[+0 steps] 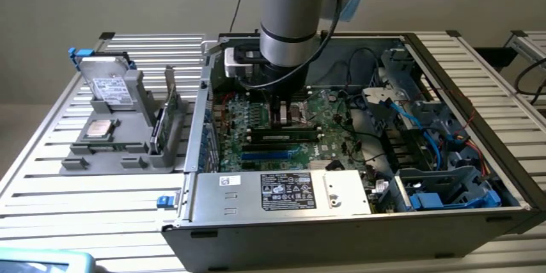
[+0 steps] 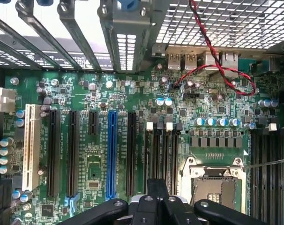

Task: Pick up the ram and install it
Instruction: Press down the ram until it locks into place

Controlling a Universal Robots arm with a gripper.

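Open computer case (image 1: pixel 358 222) lies on the slatted table (image 1: pixel 51 177), motherboard (image 1: pixel 324 113) flat inside. Power supply (image 1: pixel 282 191) sits along the case's near edge. A stick, probably the ram (image 1: pixel 286 137), lies in a slot mid-board, just beneath the gripper (image 1: pixel 286 116). Parts holder (image 1: pixel 119 139) stands on the table toward the exterior view's left, apart from the case.
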